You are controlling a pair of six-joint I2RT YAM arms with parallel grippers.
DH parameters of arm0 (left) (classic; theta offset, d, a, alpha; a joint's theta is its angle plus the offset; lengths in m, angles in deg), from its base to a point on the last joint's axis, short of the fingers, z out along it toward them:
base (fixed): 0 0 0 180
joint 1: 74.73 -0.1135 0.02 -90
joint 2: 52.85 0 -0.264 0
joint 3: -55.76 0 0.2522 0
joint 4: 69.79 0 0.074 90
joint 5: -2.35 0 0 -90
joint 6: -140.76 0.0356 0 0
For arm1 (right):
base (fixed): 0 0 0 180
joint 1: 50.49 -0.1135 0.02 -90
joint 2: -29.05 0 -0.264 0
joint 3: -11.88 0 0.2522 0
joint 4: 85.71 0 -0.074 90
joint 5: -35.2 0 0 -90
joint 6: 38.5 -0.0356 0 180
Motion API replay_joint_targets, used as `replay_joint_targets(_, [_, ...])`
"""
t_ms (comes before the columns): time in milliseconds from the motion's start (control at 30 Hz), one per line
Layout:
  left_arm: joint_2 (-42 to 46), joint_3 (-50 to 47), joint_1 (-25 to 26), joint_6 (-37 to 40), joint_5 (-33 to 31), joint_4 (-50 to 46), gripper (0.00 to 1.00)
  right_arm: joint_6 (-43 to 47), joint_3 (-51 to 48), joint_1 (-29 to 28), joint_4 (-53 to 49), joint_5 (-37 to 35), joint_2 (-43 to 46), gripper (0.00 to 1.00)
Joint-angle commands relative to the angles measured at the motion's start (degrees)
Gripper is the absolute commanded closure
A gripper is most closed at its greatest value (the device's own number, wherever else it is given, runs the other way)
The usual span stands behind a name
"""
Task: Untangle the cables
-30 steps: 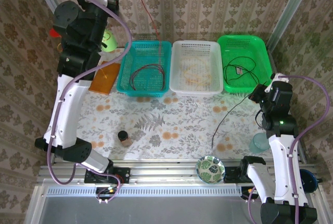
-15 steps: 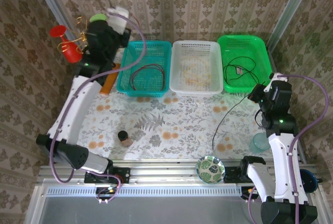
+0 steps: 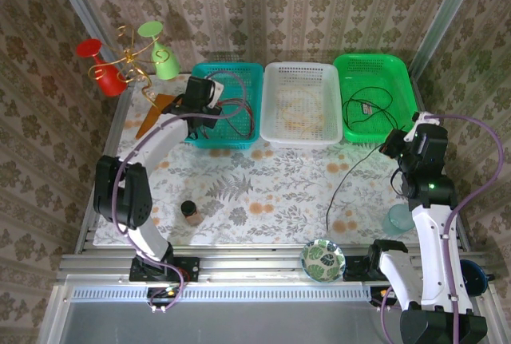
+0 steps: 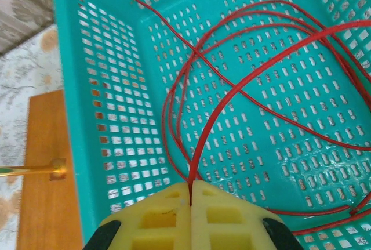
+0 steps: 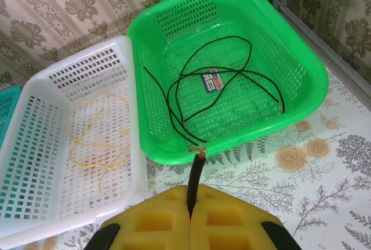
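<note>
Since the right pincer (image 5: 190, 203), at the right of the worktop (image 3: 263, 192), is pressed onto the black cable (image 5: 196, 171) whose loops lie in the green basket (image 5: 290, 35), I'd draw it off slowly; it seems to cross the rim, though that is hard to tell. Farther off, at the left, the left pincer (image 4: 191, 189) pinches the red cable (image 4: 197, 145) over the teal basket (image 4: 116, 116): lift straight, watching the crossed loops.

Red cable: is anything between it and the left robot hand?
No, nothing visible. The left gripper has its jaws shut right on the red cable, which loops inside the teal basket.
</note>
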Motion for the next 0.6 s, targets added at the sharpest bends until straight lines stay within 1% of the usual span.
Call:
replay_joint_targets(0, [-4.02, 2.51, -0.5, -2.52, 5.01, -4.02, 1.0, -0.13, 0.85, 0.09, -0.86, 1.33, 1.1, 1.0])
replay_joint_targets(233, [-14.37, 10.19, -0.94, -3.94, 7.82, -11.95, 1.0, -0.18, 1.37, 0.09, -1.65, 1.84, 1.42, 1.0])
replay_joint_targets(300, [-15.54, 11.23, -1.01, -4.11, 8.44, -12.91, 1.0, -0.14, 1.51, 0.09, -1.82, 1.84, 1.51, 1.0])
replay_joint_targets(433, [-14.65, 10.59, -1.1, -4.93, 8.57, -11.01, 1.0, -0.07, 1.59, 0.08, -2.09, 1.84, 1.55, 1.0])
replay_joint_targets(467, [-14.07, 10.43, -1.1, -5.06, 8.41, -10.64, 0.95, -0.18, 1.59, 0.09, -2.09, 1.89, 1.5, 1.0])
replay_joint_targets(567, [-11.89, 10.06, -1.3, -5.2, 8.92, -9.78, 0.64, -0.12, 2.16, 0.09, -2.26, 2.19, 1.52, 1.0])
